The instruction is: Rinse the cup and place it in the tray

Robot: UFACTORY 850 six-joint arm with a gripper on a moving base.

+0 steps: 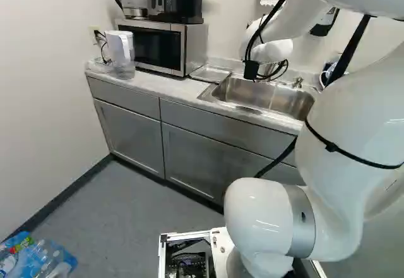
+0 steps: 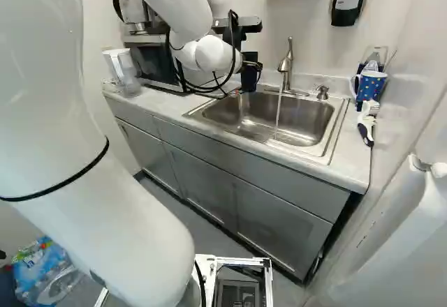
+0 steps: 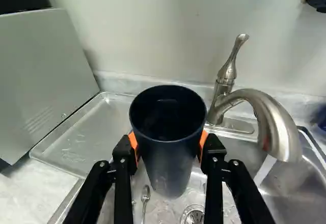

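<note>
Pincer (image 3: 168,144) grips the dark cup (image 3: 170,160) from both sides, mouth up over the sink (image 2: 307,118), near the running faucet (image 3: 277,124). Judged light, stiff-walled, slippery once wet; best hold: opposite walls, below the rim.

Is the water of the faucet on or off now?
On: a stream of water falls from the faucet into the sink.
</note>
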